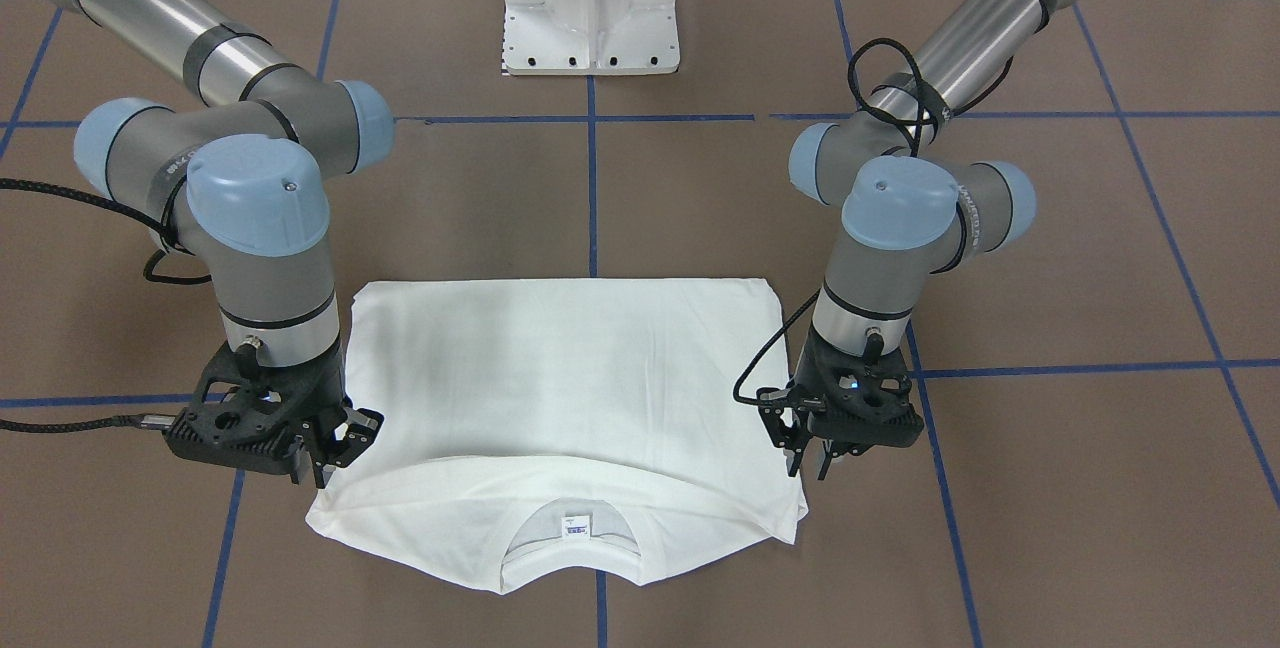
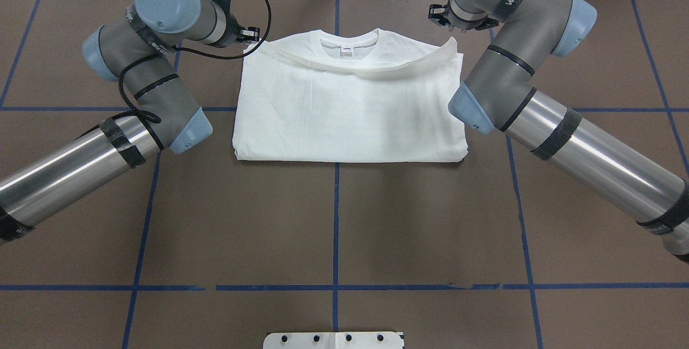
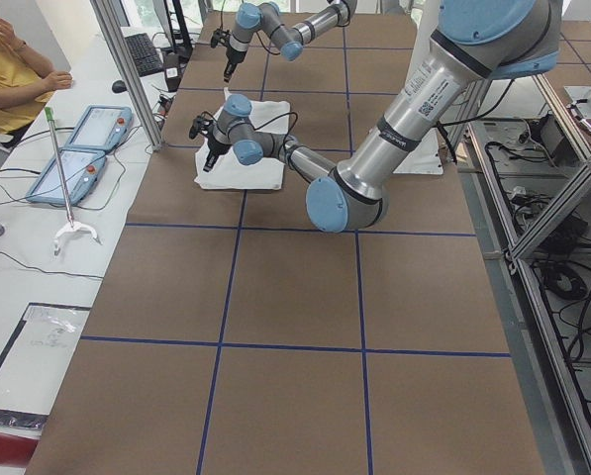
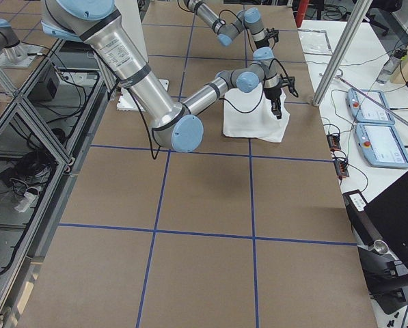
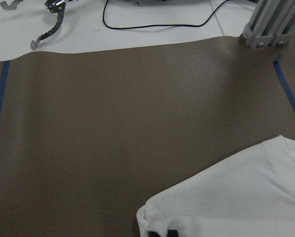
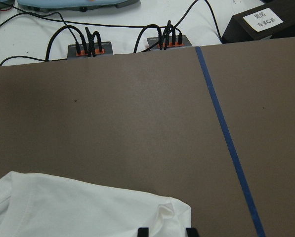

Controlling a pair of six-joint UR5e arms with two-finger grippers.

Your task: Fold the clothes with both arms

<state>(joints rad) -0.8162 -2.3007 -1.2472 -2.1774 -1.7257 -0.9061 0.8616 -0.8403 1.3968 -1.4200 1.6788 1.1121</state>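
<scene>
The white shirt [image 2: 350, 106] lies folded on the brown table, its neck and tag [image 1: 573, 524] at the far edge from the robot. A folded-over top layer ends just short of the neck. My left gripper [image 1: 810, 458] is at the shirt's left corner, fingers close together above the cloth edge [image 5: 162, 227]. My right gripper [image 1: 335, 463] is at the right corner. That corner [image 2: 451, 44] stands raised towards the gripper, and it bunches between the fingertips [image 6: 143, 232] in the right wrist view. Both grippers sit low over the table.
The white pedestal base [image 1: 590, 8] stands behind the shirt on the robot's side. Beyond the table's far edge are cables and connector boxes [image 6: 90, 48] and an aluminium post [image 5: 271, 24]. Blue tape lines [image 2: 336, 220] cross the brown surface.
</scene>
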